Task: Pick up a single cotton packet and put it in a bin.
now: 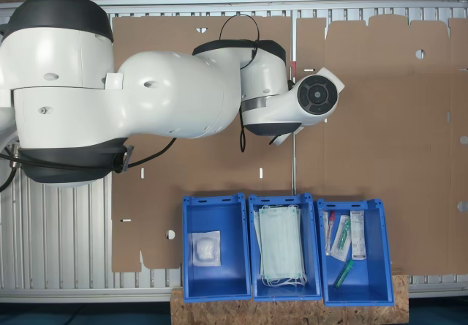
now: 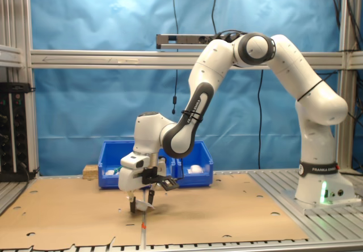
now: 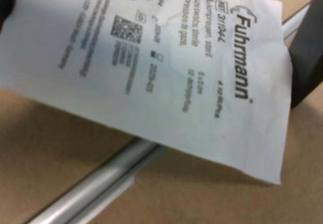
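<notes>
Bins [image 1: 213, 204] holding wad, masks [image 1: 281, 246], packets, cotton packet [image 3: 151, 67] between fingers [image 3: 308, 57]

First exterior view: overhead, straight down. Second exterior view: low, side-on, facing bins [image 2: 156, 164]. Wrist view: close above cardboard [image 3: 60, 148].

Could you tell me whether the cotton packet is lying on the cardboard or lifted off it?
Lying: the cotton packet rests between the open fingers on the cardboard.
</notes>
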